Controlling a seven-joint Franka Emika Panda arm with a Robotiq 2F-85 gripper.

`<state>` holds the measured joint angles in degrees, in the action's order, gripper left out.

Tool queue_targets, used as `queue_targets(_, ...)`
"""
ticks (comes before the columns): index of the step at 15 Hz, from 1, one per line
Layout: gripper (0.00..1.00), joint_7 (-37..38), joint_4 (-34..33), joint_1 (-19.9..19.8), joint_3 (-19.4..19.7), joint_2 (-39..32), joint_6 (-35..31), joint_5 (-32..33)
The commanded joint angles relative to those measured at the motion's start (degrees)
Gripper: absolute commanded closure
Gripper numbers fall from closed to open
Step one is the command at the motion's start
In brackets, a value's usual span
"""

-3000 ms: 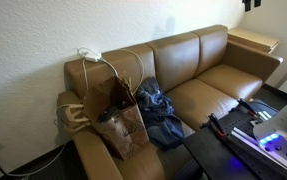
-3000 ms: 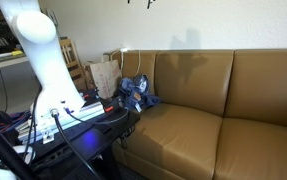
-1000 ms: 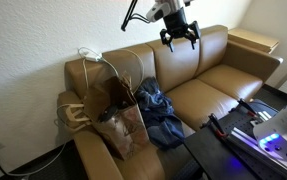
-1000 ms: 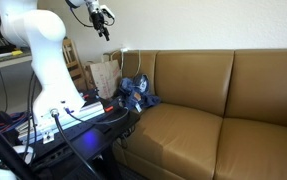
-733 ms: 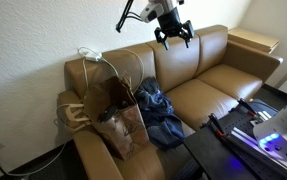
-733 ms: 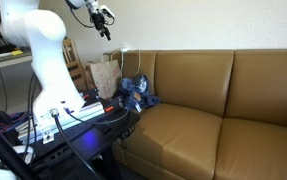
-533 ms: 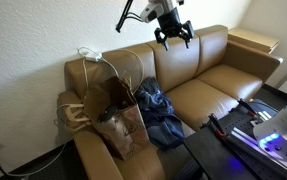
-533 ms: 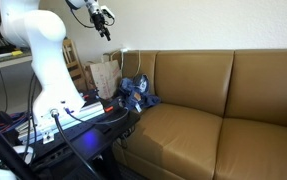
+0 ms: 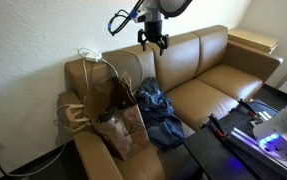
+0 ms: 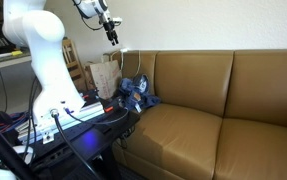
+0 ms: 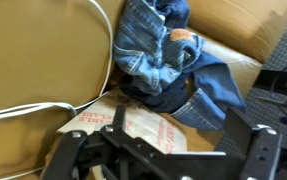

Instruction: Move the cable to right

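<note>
ROBOT ARM LINES UP OVER SOFA: The arm's dark fingers (image 11: 263,150) stand wide apart and empty. They hang in the air above the backrest of a tan leather sofa (image 9: 213,60) and point downward, seemingly to line up a pick from above. Under them, in the wrist view, the thin white cable (image 11: 33,110) runs in loose loops down the backrest. In an exterior view its small white plug block (image 9: 91,56) rests on top of the sofa's corner by the wall, and the cord trails from it as if simply left there. A brown paper bag (image 9: 118,118) stands at that end of the sofa, just beside the loops, and a heap of crumpled blue jeans (image 9: 158,108) lies against it. The fingers are well apart from the cable, so the reach looks like the step in hand. The bag's beige rope handles (image 9: 73,115) could snag a careless grab.
</note>
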<state>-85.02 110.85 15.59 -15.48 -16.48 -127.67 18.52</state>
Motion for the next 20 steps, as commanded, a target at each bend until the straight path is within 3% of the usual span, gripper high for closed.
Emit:
queue_targets(1, 0.0, 0.0, -8.12, 1.68, -2.06, -8.0, -7.66, -0.95)
queue_targets(4, 0.0, -1.85, -11.57, 2.45, -4.49, -9.91, -8.46, -3.65)
queue_targets(5, 0.0, -0.03, -8.94, 2.68, -3.14, -8.63, -8.53, -1.91)
queue_targets(11, 0.0, -0.22, -11.31, 1.97, -3.74, -11.88, -10.03, -4.65)
queue_targets(14, 0.0, 0.79, -17.75, 0.65, -4.52, -19.26, -15.19, -11.84)
queue_targets(18, 0.0, 5.21, -28.75, 1.39, -4.54, -29.56, -18.64, -16.58)
queue_targets(20, 0.0, 7.04, -33.51, 1.0, -6.57, -33.79, -19.46, -19.03)
